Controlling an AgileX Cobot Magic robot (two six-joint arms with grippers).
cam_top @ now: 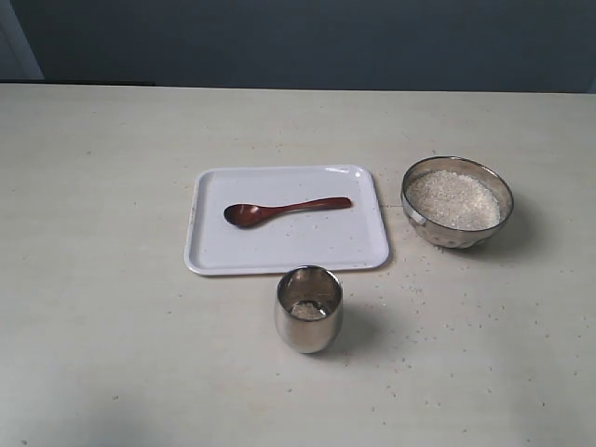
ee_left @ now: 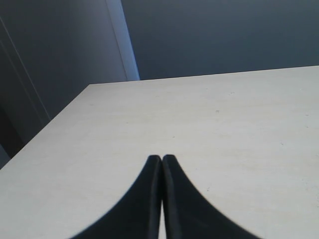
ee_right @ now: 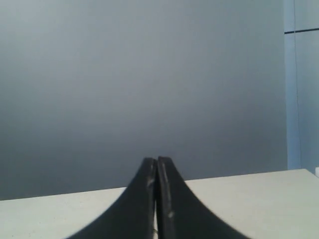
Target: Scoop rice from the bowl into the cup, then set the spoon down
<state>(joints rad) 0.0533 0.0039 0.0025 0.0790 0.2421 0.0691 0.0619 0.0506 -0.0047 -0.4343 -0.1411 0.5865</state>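
In the exterior view the dark reddish-brown spoon (cam_top: pixel 279 210) lies on a white tray (cam_top: pixel 354 251), its oval bowl to the left. The shiny cup (cam_top: pixel 308 308) stands just in front of the tray with a little rice at its bottom. The wide metal bowl (cam_top: pixel 457 228) holds a pale heap of rice (cam_top: pixel 453 198) to the tray's right. Neither arm shows in the exterior view. My left gripper (ee_left: pixel 162 158) is shut on nothing over bare tabletop. My right gripper (ee_right: pixel 157 160) is shut too, facing a grey wall.
Loose grains (cam_top: pixel 416 296) are scattered on the pale table (cam_top: pixel 112 307) between bowl and cup. A dark wall (cam_top: pixel 298 42) runs behind the table's far edge. The left wrist view shows a table corner (ee_left: pixel 92 85).
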